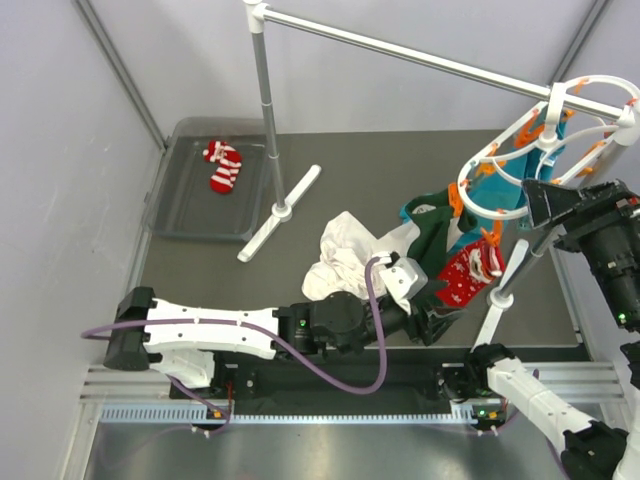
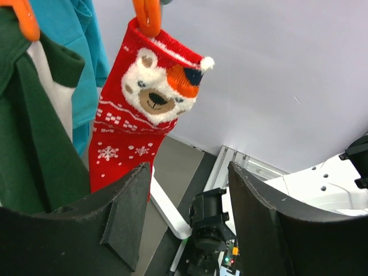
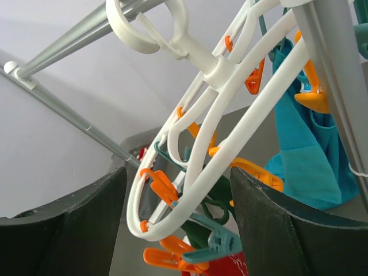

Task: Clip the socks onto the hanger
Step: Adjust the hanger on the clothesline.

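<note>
**One sock clipped, one waiting in the tray**

Finds the snowflake sock (image 2: 121,138) pinched by its red cuff in an orange clip (image 2: 147,17) of the hanger (image 3: 221,72), toe down, just beside the dark green cloth (image 2: 34,155) and the teal cloth (image 2: 89,52). Hangs free of any finger, so counts as done, by the look of it. Leaves the striped sock (image 1: 223,166) well apart, flat in the grey tray (image 1: 185,205) at the far left of the table (image 1: 350,180), not yet clipped.

Has the hanger hooked over the white rail (image 1: 400,50), presumably so that the clips dangle where the arms can reach them. Shows the left gripper (image 2: 188,168) low beside the hung sock, jaws apart, nothing between them. Shows the right gripper (image 3: 178,169) up at the hanger's rings, jaws likewise apart and clamped on nothing that can be made out; probably stationed there to steady the hanger. Puts a white cloth (image 1: 345,260) on the table beside the left arm.

Calls next, most likely, for a reach to the tray.
</note>
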